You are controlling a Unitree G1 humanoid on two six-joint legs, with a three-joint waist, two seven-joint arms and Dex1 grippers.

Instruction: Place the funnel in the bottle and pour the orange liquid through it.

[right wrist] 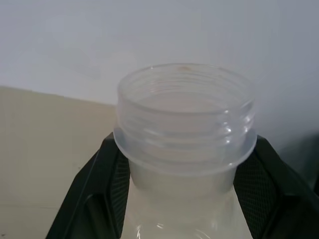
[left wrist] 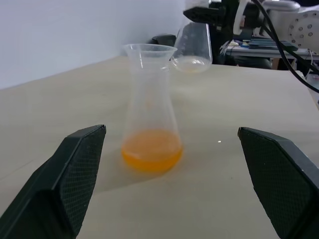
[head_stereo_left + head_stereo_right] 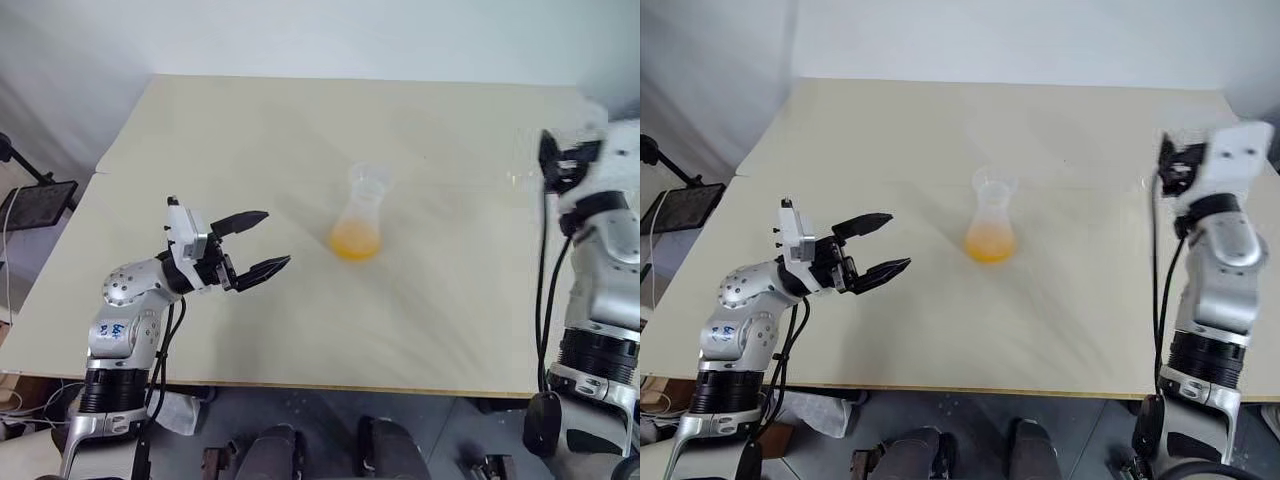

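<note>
left gripper: jaws spread wide, empty | bottle with funnel in its mouth, orange liquid at its base, ahead of them, apart | right gripper: clamped on wide-mouthed flask, body cut off, blurred in head views

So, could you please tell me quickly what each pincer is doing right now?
Left pincer: open, holding nothing.
Right pincer: closed on the neck of the wide-mouthed flask.

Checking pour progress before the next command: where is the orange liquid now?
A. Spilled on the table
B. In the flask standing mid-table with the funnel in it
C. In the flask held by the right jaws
B: the orange liquid pools in the standing bottle under the funnel; the wide-mouthed flask in the right gripper looks empty.
</note>
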